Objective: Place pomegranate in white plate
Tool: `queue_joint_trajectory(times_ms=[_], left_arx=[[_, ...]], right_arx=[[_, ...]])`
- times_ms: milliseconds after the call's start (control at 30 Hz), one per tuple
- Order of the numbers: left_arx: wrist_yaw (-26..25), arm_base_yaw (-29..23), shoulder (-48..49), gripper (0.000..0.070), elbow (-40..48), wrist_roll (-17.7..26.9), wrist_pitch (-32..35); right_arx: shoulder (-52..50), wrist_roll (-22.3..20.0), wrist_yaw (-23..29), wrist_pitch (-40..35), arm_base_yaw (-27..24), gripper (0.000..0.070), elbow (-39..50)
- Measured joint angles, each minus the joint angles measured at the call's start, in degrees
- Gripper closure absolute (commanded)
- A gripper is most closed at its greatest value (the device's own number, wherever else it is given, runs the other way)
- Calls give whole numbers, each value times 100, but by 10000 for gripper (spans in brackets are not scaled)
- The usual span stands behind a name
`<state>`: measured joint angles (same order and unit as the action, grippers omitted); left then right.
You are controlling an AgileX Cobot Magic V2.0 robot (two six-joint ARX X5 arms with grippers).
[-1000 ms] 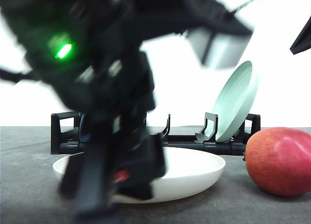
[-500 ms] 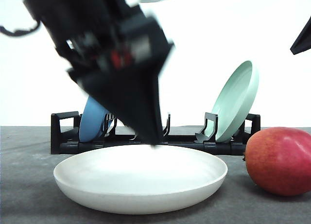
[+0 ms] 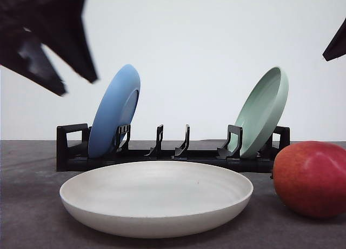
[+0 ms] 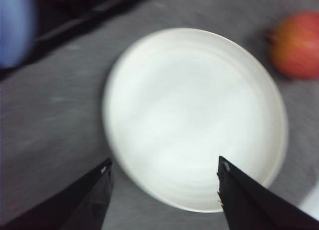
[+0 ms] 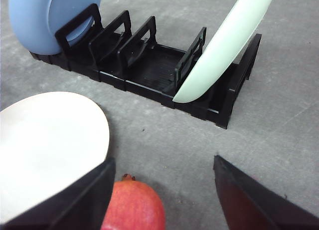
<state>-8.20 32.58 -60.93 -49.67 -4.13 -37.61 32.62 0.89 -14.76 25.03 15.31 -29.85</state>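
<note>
Pomegranate point(image 3: 311, 179) sits on the bench near its right edge, just beside the empty white plate point(image 3: 157, 197), not touching; left gripper point(image 4: 162, 190) spread wide above plate, right gripper point(image 5: 162, 190) wide above pomegranate, both holding nothing

The white plate point(image 3: 156, 197) lies low and centre on the bench point(image 3: 32, 206). The pomegranate point(image 3: 311, 179) sits at lower right, beside it. Behind both, the rack point(image 3: 173, 152) holds one plate point(image 3: 114, 118) at its left end and another point(image 3: 263, 111) at its right.
</note>
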Motion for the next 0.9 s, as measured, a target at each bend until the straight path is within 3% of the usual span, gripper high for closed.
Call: queue_joint_trajectory(times_ms=[333,667,800,900], left_arx=[[-17,-1554,980,305,149,-19,325],[-429,-2244,1855,305,1132,-24,1225],[-453,-2319,1956,305,1392,-61,1183],[-468,-2320,1967,305,1401,-61,1165]], right_arx=[[0,0,-1,82,0,307,0],[0,73,-27,86,0,306,0],[0,451,-354,87,0,306,0],[8,1020,-598,212,10,293,-9]])
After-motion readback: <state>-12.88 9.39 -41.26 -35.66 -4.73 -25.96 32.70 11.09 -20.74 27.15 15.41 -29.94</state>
